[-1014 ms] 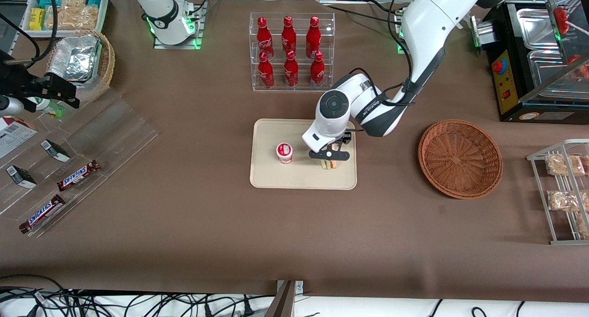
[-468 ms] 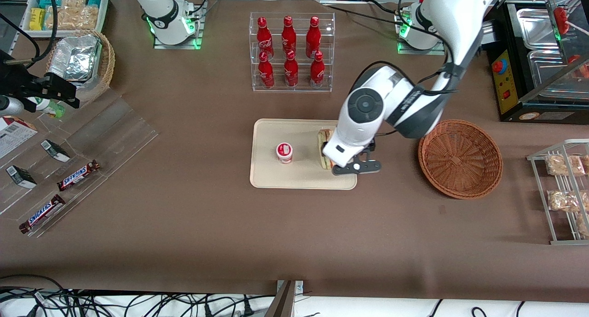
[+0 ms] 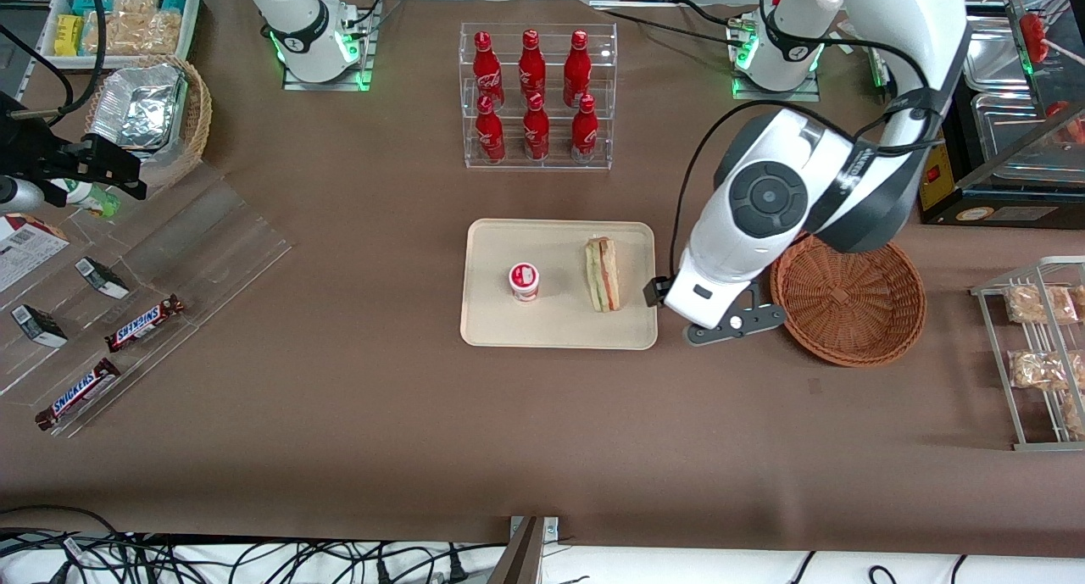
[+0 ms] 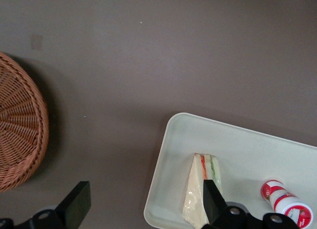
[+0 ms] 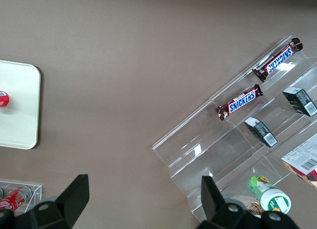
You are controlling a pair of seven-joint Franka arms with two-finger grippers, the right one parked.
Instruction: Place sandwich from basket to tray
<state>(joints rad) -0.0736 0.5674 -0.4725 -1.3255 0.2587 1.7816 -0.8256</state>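
Gripper (image 3: 708, 317) off sandwich (image 3: 603, 274), now open.

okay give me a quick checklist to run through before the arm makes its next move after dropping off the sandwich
1. Sandwich lies on the tray: ok.
2. Sandwich fully inside the tray's rim, beside the small red-and-white cup: ok.
3. Tool is open and holds nothing: ok.
4. Tool is off the tray, over bare table between the tray and the basket: ok.
5. Basket holds no sandwich; its visible part shows only weave: ok.
6. Whether the sandwich's wrap is intact: cannot tell.
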